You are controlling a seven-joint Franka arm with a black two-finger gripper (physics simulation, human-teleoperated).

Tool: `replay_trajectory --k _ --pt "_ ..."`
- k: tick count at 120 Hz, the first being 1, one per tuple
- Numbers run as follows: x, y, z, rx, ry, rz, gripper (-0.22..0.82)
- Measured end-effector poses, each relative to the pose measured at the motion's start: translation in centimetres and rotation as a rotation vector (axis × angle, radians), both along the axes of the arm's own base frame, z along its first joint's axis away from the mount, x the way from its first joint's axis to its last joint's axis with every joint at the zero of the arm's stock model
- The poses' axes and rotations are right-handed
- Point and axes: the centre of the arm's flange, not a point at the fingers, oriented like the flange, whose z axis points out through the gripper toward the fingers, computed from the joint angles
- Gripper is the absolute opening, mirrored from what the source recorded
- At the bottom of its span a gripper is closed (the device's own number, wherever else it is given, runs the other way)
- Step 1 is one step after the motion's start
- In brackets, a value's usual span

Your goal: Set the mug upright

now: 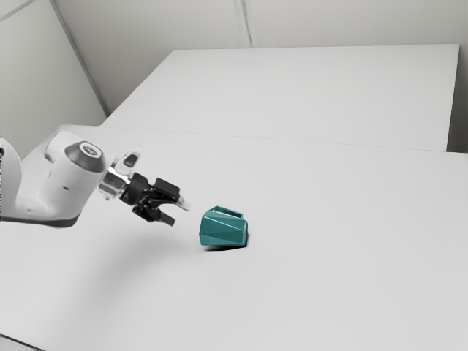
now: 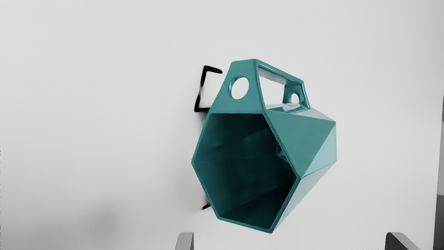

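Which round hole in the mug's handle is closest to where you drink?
The larger-looking hole, in the end of the handle that rises from the rim of the mug. The other hole is at the handle's far end.

The mug (image 1: 223, 229) lies on its side on the bench (image 1: 329, 270). Fingers apart, the claw (image 1: 178, 213) hangs near it, toward the exterior view's left.
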Motion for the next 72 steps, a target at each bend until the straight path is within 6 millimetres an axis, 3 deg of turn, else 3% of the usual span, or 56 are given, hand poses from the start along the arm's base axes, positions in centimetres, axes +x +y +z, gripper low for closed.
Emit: replay_trajectory --k 28,72 --pt "0.3 -0.2 -3.0 -0.06 -0.06 -0.015 0.6" --pt "0.6 -1.0 -3.5 -0.122 -0.204 -0.077 0.6"
